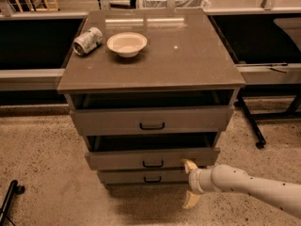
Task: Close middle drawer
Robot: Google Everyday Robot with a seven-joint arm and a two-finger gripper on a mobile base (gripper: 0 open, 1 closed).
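Observation:
The middle drawer [117, 159] is a wide grey drawer with a low face panel and a small dark bar handle [153, 163]. It stands out only a little from the cabinet, with a dark gap showing above its face. My gripper [185, 183] comes in from the lower right on a white arm [254, 185]. It is open and empty, with its fingers spread one above the other. The upper fingertip [188, 164] rests against the right part of the drawer's face, and the lower one hangs below the bottom drawer [122, 177].
The top drawer [108, 121], with a taller face, is slightly open. A can [87, 41] on its side and a white bowl [127, 44] sit on the cabinet top [188, 55]. Dark shelving and a wheeled leg [251, 126] flank the cabinet. A black object [8, 201] lies on the floor at left.

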